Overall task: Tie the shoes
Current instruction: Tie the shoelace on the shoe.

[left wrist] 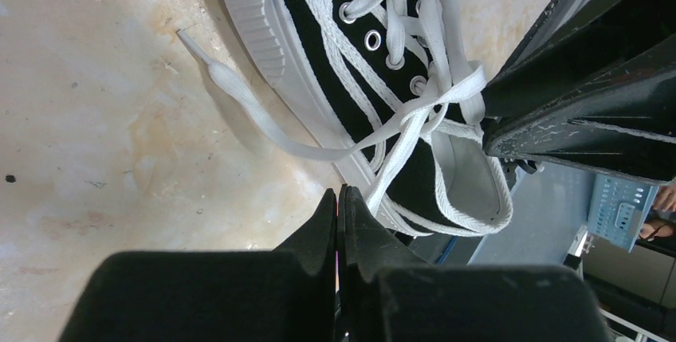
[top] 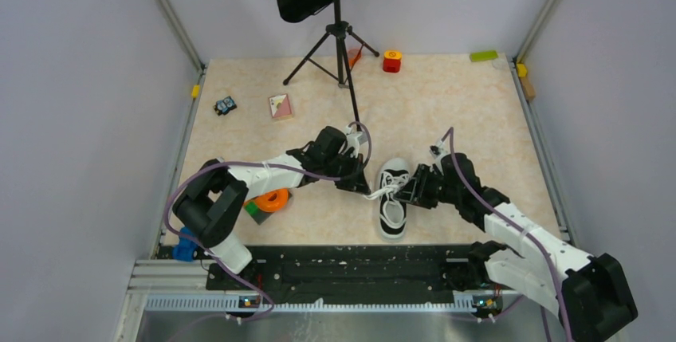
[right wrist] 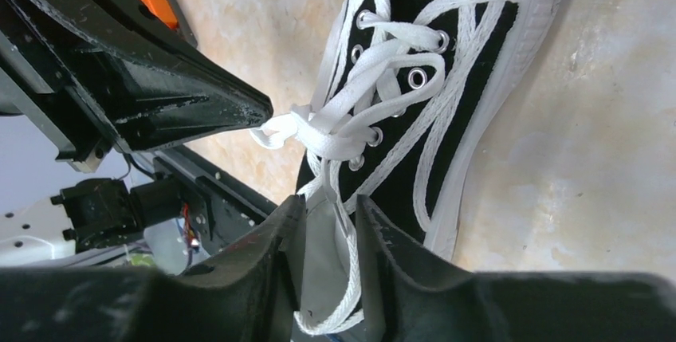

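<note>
The black sneaker [top: 393,214] with white sole and white laces lies mid-table between my grippers; it also shows in the left wrist view [left wrist: 351,63] and the right wrist view [right wrist: 470,39]. The laces [right wrist: 335,131] are crossed into a knot over the eyelets. My left gripper [top: 365,192] is shut at the shoe's left side [left wrist: 339,193], and a taut lace strand [left wrist: 391,159] runs from the knot to its tips. My right gripper [top: 406,192] is at the shoe's right side, slightly open [right wrist: 328,202], with a lace end [right wrist: 347,278] hanging between its fingers.
A music stand tripod [top: 339,47] stands at the back. An orange tape ring [top: 273,198] and a green block [top: 253,208] lie under the left arm. A pink card [top: 280,106], a small toy [top: 225,105] and a red block [top: 391,60] lie further back.
</note>
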Action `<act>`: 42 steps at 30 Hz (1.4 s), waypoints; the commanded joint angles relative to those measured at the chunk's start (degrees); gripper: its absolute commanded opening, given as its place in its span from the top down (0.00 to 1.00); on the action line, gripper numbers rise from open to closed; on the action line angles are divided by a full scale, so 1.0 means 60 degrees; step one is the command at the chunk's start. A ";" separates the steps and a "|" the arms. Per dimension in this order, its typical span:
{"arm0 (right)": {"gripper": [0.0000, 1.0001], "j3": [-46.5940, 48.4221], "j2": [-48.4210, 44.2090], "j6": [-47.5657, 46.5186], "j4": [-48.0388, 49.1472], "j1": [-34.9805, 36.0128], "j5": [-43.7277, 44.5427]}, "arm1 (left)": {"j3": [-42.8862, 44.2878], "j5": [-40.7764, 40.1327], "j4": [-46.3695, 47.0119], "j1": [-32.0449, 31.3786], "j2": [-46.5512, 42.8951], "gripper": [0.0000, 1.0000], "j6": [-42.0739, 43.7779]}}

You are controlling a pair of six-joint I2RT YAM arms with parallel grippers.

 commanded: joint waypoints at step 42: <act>1.00 0.1288 0.0125 0.0047 0.0218 0.0779 -0.0260 | 0.0154 0.0060 0.0366 -0.0099 0.0064 1.00 -0.0161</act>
